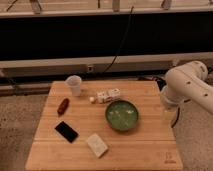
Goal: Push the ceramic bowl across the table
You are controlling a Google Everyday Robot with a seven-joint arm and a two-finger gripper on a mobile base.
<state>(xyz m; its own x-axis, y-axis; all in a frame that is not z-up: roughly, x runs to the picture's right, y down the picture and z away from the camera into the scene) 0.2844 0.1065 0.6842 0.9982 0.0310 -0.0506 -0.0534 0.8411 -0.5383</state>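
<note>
The ceramic bowl (pixel 121 115) is round, shallow and green, and it sits right of centre on the light-wood table (pixel 140 150). My white arm reaches in from the right, and its gripper (pixel 170 114) hangs down at the table's right edge, a short way right of the bowl and not touching it. The gripper is open and holds nothing.
A translucent white cup (pixel 74 84) stands at the back left. A small white bottle (pixel 108 95) lies just behind the bowl. A reddish-brown item (pixel 63 106), a black phone (pixel 66 131) and a pale block (pixel 97 145) lie left and front. Behind the table runs a dark wall.
</note>
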